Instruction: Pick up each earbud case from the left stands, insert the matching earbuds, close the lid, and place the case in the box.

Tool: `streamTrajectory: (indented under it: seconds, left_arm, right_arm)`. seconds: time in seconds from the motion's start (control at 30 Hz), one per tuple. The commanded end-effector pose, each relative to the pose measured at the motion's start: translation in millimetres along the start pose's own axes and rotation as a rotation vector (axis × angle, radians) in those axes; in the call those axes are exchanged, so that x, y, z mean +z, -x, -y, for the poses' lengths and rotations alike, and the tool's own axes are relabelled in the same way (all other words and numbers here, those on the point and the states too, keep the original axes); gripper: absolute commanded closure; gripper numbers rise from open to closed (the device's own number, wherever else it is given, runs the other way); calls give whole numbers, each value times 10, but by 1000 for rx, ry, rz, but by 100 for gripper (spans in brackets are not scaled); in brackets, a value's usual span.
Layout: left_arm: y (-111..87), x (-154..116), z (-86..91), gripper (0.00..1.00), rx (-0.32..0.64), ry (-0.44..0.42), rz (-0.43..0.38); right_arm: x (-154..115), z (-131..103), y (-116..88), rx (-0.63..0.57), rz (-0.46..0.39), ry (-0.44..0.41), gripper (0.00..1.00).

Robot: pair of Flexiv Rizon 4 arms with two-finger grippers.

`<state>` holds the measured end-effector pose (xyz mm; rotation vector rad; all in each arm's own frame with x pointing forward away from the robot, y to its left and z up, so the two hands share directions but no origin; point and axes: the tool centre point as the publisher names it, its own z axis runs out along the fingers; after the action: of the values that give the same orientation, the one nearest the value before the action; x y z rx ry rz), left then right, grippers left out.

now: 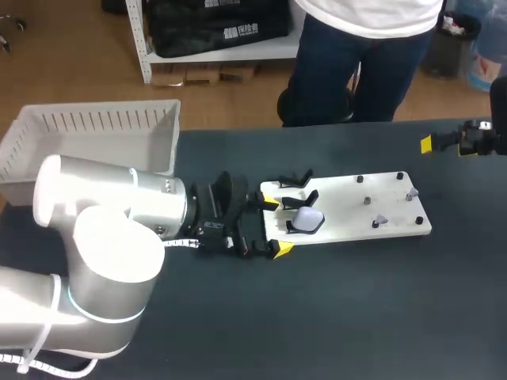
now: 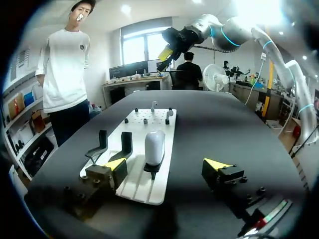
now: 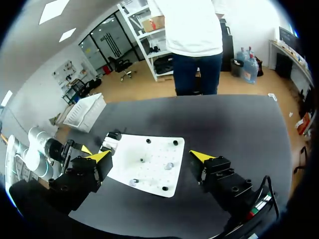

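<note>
1 earbud case (image 1: 307,220) waits at the board's (image 1: 342,227) left end, just ahead of the released left gripper (image 1: 276,226); right gripper (image 3: 150,156) also released, box (image 1: 103,123) shows none: task seemingly barely begun

A matt black table (image 1: 333,317) is being shown under a plain white board (image 1: 348,207), a white case (image 1: 308,220) on a black stand (image 2: 152,171), bright yellow tips on the black left gripper (image 2: 166,163) and right gripper (image 3: 151,155), and a pale grey ribbed box (image 1: 95,127) beside a silver-white arm (image 1: 103,237).
</note>
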<state>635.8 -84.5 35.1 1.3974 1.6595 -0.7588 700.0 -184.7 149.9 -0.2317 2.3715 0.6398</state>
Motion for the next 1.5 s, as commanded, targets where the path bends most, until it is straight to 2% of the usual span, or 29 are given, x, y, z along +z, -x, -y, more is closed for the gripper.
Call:
streamTrajectory:
  seconds: [0.03,0.47,0.57,0.63,0.67,0.83,0.97,1.5]
  left_arm:
    - [18,13,-120,0,9,-54,-12]
    - [9,89,-164,0,3,-74,-19]
    - [10,108,-154,11,1,-77,-20]
    - [15,127,-152,35,0,-80,-19]
    - [19,136,-152,41,-1,-82,-18]
    - [48,175,-151,40,-2,-90,-14]
    - [60,209,-156,44,-4,-98,-9]
    - [45,392,-157,51,-25,-125,-14]
  right_arm:
    - [-2,9,3,-1,-1,3,0]
    - [-2,9,3,-1,-1,3,0]
    - [-2,9,3,-1,-1,3,0]
    - [-2,9,3,-1,-1,3,0]
    - [-2,9,3,-1,-1,3,0]
    - [-2,9,3,-1,-1,3,0]
    - [-2,9,3,-1,-1,3,0]
    - [-2,9,3,-1,-1,3,0]
